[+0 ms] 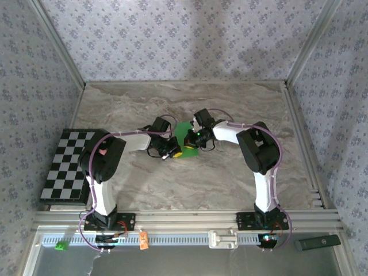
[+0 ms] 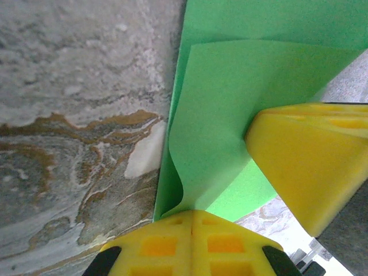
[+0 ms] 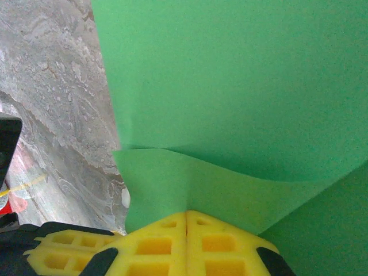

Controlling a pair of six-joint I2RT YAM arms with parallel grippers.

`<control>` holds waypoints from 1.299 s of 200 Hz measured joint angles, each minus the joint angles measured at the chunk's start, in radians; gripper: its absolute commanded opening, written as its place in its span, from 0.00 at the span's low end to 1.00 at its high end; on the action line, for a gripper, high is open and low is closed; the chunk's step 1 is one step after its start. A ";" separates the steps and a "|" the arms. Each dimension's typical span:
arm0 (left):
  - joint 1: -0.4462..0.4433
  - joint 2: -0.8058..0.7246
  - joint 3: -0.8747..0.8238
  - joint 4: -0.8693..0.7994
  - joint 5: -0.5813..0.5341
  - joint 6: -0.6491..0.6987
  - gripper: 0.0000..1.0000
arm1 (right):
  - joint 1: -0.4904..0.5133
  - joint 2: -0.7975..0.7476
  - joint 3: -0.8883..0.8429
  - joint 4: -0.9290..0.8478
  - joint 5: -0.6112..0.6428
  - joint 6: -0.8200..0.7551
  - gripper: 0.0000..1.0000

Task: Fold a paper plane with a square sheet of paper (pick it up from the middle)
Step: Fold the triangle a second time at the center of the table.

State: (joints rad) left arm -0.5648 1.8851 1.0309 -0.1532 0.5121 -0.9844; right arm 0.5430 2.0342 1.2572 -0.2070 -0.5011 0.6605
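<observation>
While the left end effector (image 2: 191, 215) and right end effector (image 3: 187, 215) each clench a lifted edge of the green paper (image 1: 184, 130) on the bench (image 1: 241, 109), a fold seems underway, next needing that flap creased flat.

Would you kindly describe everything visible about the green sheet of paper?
The thin, bright green sheet of paper lies mid-table on the marbled grey tabletop. Plain and matte, it is partly folded: a flap curls over the flat layer. The yellow-fingered left pincer and right pincer, both shut, each pinch the flap's edge.
</observation>
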 measured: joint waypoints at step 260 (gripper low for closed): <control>0.015 -0.008 -0.011 -0.028 0.016 0.305 0.04 | -0.015 0.026 0.032 -0.048 -0.020 0.001 0.02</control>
State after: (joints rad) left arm -0.5495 1.8767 1.0203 -0.1810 0.5282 -0.6792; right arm 0.5278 2.0598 1.2896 -0.2546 -0.5213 0.6613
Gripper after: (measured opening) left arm 0.046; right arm 0.050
